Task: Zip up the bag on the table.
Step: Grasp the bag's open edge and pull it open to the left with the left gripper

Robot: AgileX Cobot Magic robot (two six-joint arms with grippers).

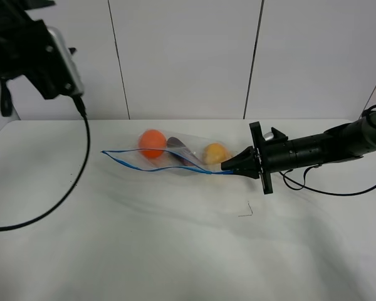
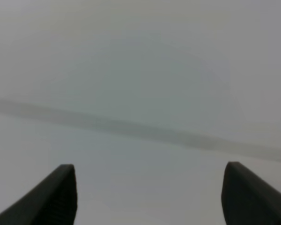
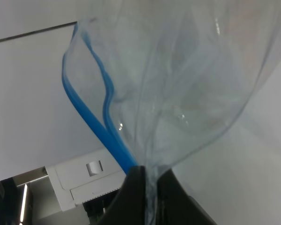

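The bag (image 1: 175, 158) is lying on the table (image 1: 144, 263), about mid-width and toward the back near the wall (image 1: 188, 56). An orange ball (image 1: 152, 142), a yellow piece (image 1: 215, 153) and a darker item (image 1: 182, 150) between them show through the plastic. The right gripper (image 1: 229, 167) comes in low from the right side, with its jaws pinched tight on the bag's right-hand corner, right at the end of the blue zipper strip (image 3: 91, 117). In the right wrist view the strip splits into two lines further along, so that stretch looks unsealed. The left gripper (image 2: 150, 171) is up in the air at the far left, well away from the bag, jaws spread wide with nothing in them. A black cable (image 1: 81, 163) droops down from that arm onto the table
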